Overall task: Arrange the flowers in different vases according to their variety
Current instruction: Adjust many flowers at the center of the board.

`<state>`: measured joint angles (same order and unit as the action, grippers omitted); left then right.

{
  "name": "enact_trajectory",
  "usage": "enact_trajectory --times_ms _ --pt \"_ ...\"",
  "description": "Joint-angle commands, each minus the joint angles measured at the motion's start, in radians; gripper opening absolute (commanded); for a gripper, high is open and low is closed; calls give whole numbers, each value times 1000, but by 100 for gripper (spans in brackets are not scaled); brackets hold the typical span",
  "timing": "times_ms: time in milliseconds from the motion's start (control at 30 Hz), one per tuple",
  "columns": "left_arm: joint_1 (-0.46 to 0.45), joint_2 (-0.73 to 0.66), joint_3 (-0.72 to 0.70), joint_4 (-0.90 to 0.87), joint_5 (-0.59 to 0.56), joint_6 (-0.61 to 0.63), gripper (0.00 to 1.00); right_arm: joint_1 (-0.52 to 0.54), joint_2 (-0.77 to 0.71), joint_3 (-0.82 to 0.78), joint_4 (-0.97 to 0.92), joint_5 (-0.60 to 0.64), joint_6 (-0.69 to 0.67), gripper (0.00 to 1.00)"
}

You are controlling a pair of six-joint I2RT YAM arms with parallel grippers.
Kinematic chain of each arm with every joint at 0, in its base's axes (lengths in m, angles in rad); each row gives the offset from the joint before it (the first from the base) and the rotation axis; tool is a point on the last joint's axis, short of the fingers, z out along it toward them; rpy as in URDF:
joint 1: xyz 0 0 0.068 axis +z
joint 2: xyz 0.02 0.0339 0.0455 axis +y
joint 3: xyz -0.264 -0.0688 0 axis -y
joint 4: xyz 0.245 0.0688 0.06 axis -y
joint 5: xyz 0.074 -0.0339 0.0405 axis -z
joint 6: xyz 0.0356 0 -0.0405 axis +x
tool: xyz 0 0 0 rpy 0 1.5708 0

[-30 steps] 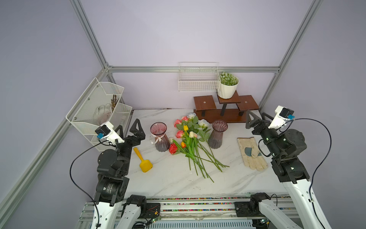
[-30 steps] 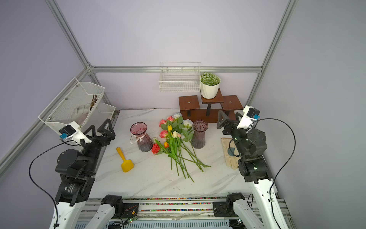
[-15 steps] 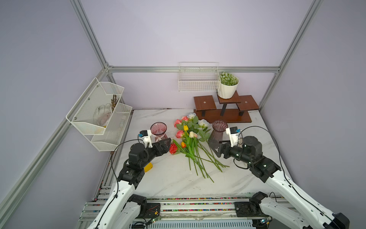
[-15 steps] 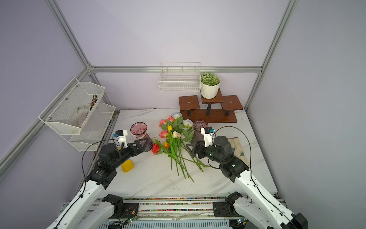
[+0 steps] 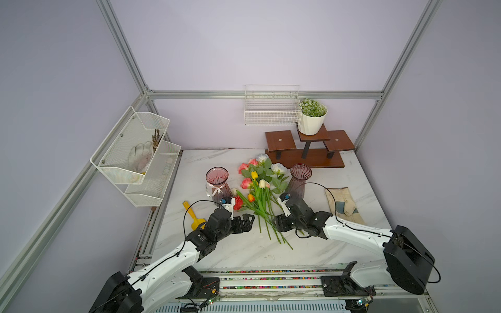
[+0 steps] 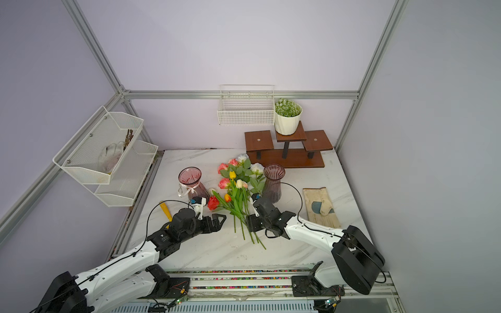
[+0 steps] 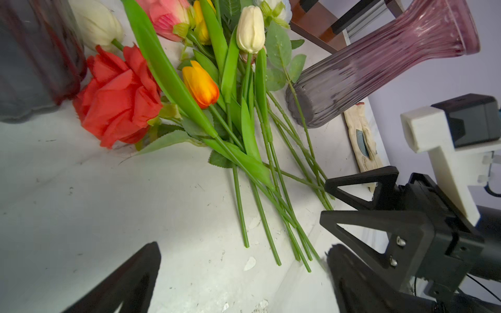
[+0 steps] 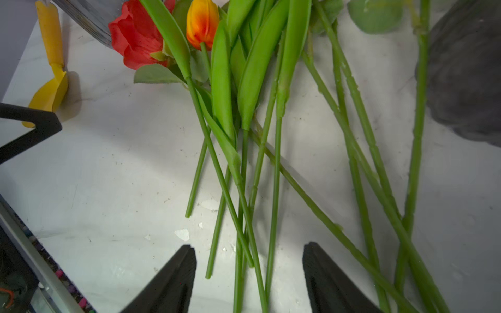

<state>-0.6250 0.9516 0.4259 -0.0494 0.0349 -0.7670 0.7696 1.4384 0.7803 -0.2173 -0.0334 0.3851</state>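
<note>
On table (image 5: 244,257): vases (image 5: 217,181) at ten and two o'clock of heaped flowers (image 5: 260,195). Seems at first pick. Straddling several stems with right gripper (image 8: 249,246) half-open, gripping nothing; left gripper (image 5: 249,220) wide, empty. Next: isolate one stem, close.

Between vases: filled by the flowers (image 5: 260,195); the red rose (image 5: 238,202) lies just beside the bow vase (image 5: 217,184), and leaves crowd the slim vase (image 5: 299,180).
Stem ends: the right gripper (image 8: 248,246) has its fingers spread either side of several stems (image 8: 275,176). The left gripper (image 5: 250,222) gapes just beside it, leaving a narrow gap.
Near edge: bare tabletop (image 5: 230,252), open to both arms.
Left flank: the yellow scoop (image 5: 193,216) lies beside the left arm.
Right flank: the glove (image 5: 344,203) lies flat, with a bare strip between it and the slim vase.
Back: the wooden stand (image 5: 306,160) is near behind the slim vase.
</note>
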Motion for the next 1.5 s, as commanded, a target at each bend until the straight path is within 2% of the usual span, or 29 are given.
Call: enact_trajectory --times_ms 0,100,233,333,633,833,967,1133,1400,1467 --pt "-4 -28 -16 -4 -73 7 100 9 83 85 -19 46 -16 56" --pt "-4 -80 -49 -17 -90 -5 100 9 183 165 -49 89 -14 48" --pt "-4 -154 -92 -23 -98 -25 100 8 320 309 -171 217 -12 35" --pt "-4 -187 -101 -48 -104 -25 100 8 386 366 -210 249 -13 29" --pt "-4 -202 -113 -52 -101 -23 100 7 432 382 -207 275 -12 26" --pt "-4 -178 -120 -35 -99 -28 100 5 412 364 -184 253 -24 21" --pt "-4 -183 -120 -36 -98 -35 100 5 383 358 -183 242 -29 10" --pt "-5 -217 -120 -57 -108 -40 100 5 283 342 -175 229 -33 4" --pt "-4 -273 -121 -80 -124 -44 100 4 112 288 -100 189 -63 2" --pt "-4 -276 -119 -66 -124 -45 100 1 69 262 -76 191 -62 5"
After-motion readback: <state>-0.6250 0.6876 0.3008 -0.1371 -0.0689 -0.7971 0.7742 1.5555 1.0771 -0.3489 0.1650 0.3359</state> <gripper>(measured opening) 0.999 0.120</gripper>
